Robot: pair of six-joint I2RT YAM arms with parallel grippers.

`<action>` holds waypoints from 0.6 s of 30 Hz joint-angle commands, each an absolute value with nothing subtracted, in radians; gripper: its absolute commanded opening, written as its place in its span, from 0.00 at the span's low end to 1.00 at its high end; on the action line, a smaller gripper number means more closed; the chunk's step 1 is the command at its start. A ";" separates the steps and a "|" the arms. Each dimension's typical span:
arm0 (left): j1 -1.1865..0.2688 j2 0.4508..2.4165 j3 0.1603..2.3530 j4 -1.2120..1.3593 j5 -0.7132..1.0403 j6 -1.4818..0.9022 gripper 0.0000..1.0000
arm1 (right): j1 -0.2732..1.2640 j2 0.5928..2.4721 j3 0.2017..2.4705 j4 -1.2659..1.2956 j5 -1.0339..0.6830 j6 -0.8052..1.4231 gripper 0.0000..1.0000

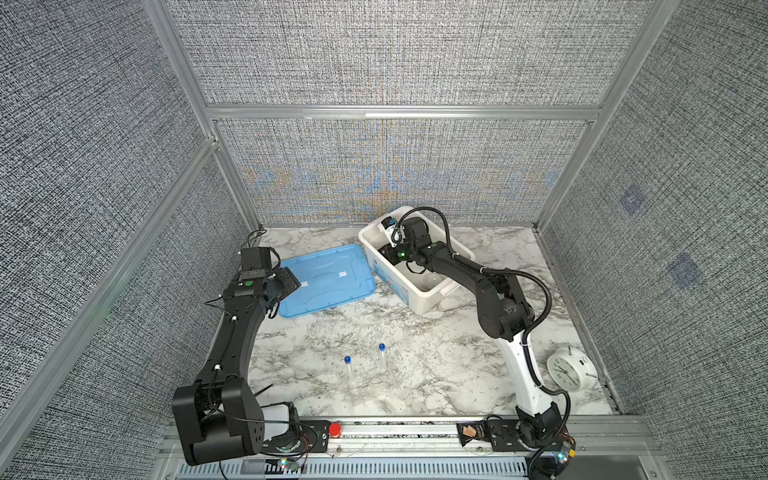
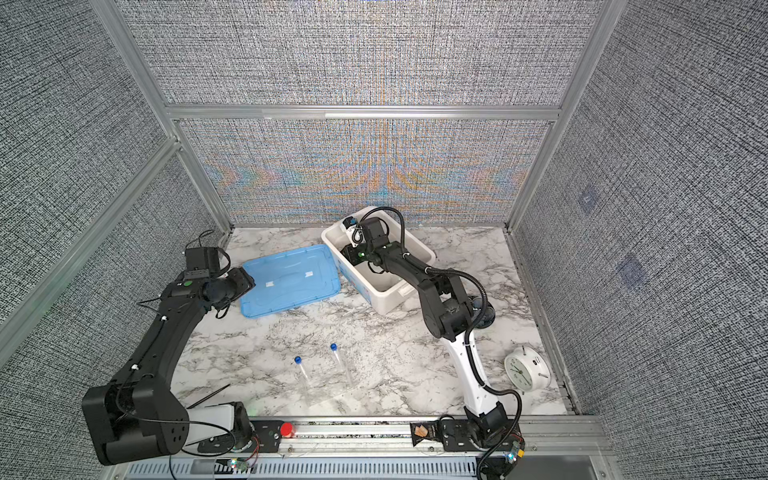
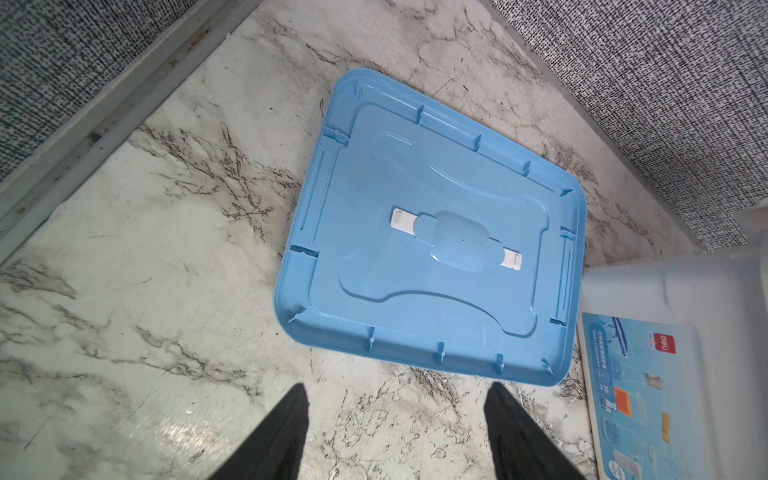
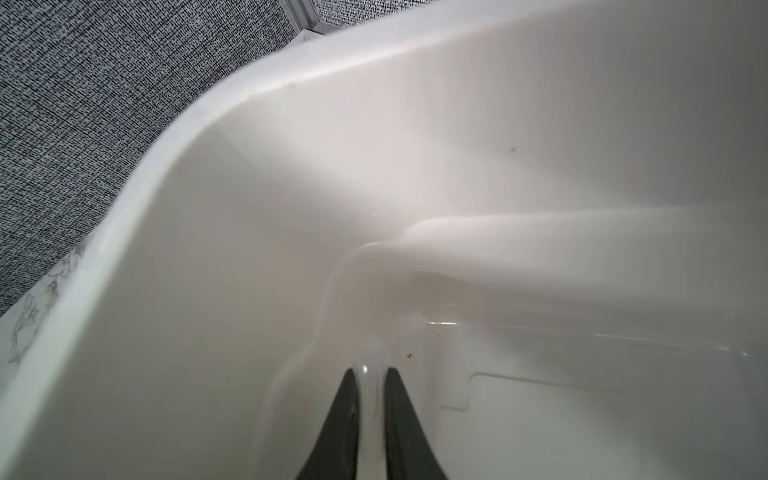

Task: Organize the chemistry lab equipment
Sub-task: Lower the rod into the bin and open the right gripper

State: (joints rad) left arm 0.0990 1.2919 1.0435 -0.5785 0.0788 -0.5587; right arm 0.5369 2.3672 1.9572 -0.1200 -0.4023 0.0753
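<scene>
Two slim clear tubes with blue caps [image 1: 348, 368] [image 1: 384, 358] lie side by side on the marble at the front middle, seen in both top views [image 2: 300, 369] [image 2: 338, 360]. My right gripper [image 4: 370, 370] is down inside the white bin [image 1: 415, 300], its fingers nearly together on a glossy white pestle-like stick [image 4: 365, 399]. A white bowl [image 1: 430, 281] rests in the bin near the arm. My left gripper [image 3: 397, 387] hangs open and empty over the marble beside the blue lid [image 3: 436, 232].
The blue lid [image 1: 328, 277] lies upside down left of the white bin [image 2: 386, 297]. A round white alarm clock [image 1: 567, 370] stands at the right front, near the right arm's base. Grey fabric walls enclose the table on three sides.
</scene>
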 commanded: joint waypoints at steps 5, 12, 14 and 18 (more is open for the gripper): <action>0.100 1.274 1.044 -0.585 0.058 -0.530 0.69 | 0.532 2.359 2.002 -0.153 -0.390 0.092 0.31; 0.100 1.270 1.051 -0.573 0.051 -0.518 0.69 | 0.525 2.192 2.006 -0.237 -0.356 0.152 0.41; 0.100 1.266 1.047 -0.564 0.034 -0.517 0.69 | 0.521 2.114 1.983 -0.251 -0.344 0.176 0.42; 0.100 1.267 1.052 -0.556 0.048 -0.517 0.69 | 0.510 1.943 1.895 -0.277 -0.282 0.218 0.45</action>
State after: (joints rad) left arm 0.0990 1.2705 1.0431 -0.5713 0.0521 -0.5285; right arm 0.5159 2.0224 1.9362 -0.2413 -0.3389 0.1715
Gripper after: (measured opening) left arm 0.693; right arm 0.447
